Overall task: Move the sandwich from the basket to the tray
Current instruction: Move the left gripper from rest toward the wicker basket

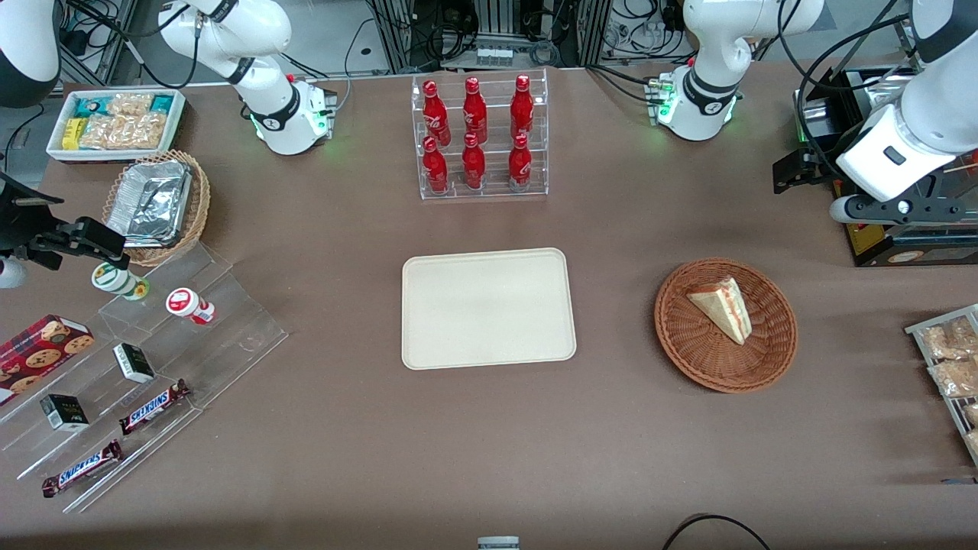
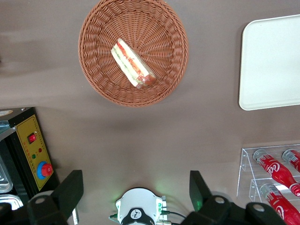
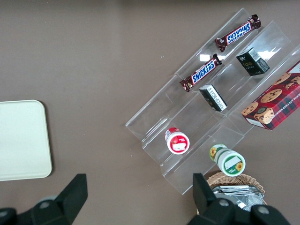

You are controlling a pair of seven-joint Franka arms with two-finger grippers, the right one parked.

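Left arm raised high at the working arm's end of the table (image 1: pixel 611 443), forearm angled down from the frame's edge, wrist held above a black control box (image 2: pixel 33 152) with a yellow panel and red button. Claw (image 2: pixel 135 190) released: two dark fingers (image 2: pixel 70 192) spread wide apart, holding nothing, hanging in the air well above the table and well apart from the basket (image 1: pixel 688 344).

Sandwich (image 1: pixel 722 308) lying inside the round reddish-brown wicker basket, a pale wedge resting on its side, roughly at the basket's middle. Beige tray (image 1: pixel 487 307) flat at the table's centre, bare, near the basket but not touching it, toward the parked arm's end from it. Clear rack of six red cola bottles (image 1: pixel 479 137) upright, farther from the front camera than the tray.

Seen from the left wrist: red and green filling layers along the long edge of the sandwich (image 2: pixel 132 64), the weave of the basket (image 2: pixel 93 70), two rounded corners of the tray (image 2: pixel 272 61), two tiers of the bottles (image 2: pixel 274 171), and the arm's own white base (image 2: pixel 139 211) with green lights between the fingers.

Seen clearly from the right wrist: clear stepped shelf (image 3: pixel 187 119) with two Snickers bars (image 3: pixel 201 75) and a cookie box (image 3: pixel 274 103).
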